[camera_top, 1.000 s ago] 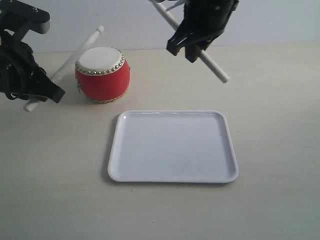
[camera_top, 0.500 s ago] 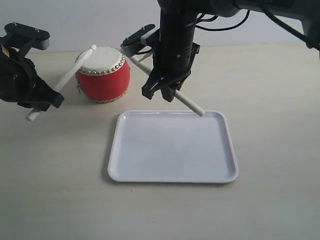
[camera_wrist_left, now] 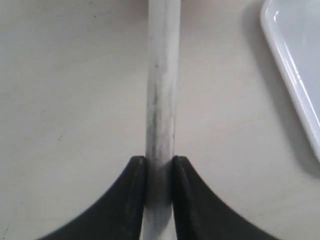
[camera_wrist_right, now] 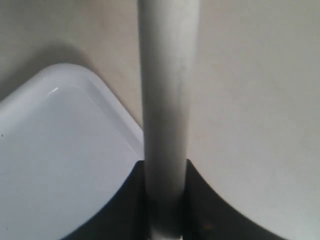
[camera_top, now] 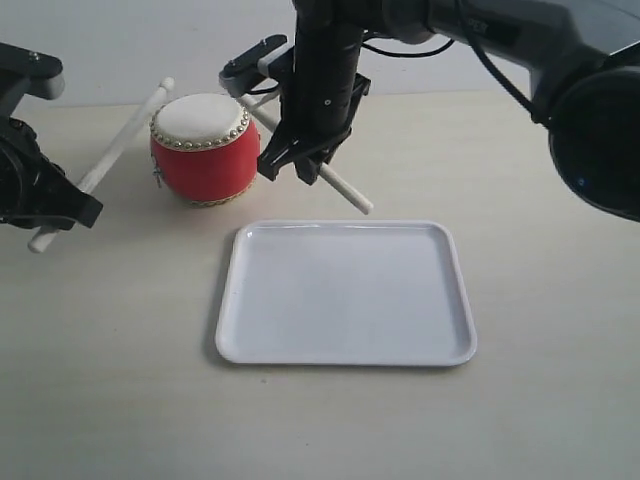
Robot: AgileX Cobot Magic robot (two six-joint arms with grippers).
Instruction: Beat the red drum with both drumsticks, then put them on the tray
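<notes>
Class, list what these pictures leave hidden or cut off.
Exterior view: whether the right drumstick touches the red drum is too small to tell.
Left wrist view: the tip of the left drumstick is cut by the edge.
Right wrist view: only a tray corner shows.

Note for your log: both arms are mostly black. The left arm [camera_top: 30, 165] is blocky, with a pale grey cap on its upper bracket. The right arm [camera_top: 325, 70] is a tall column with a grey-tipped side bracket. Thin black cables [camera_top: 395, 46] loop behind it. The fingers [camera_wrist_left: 125, 205] are smooth and black, flaring into curved wedges.
</notes>
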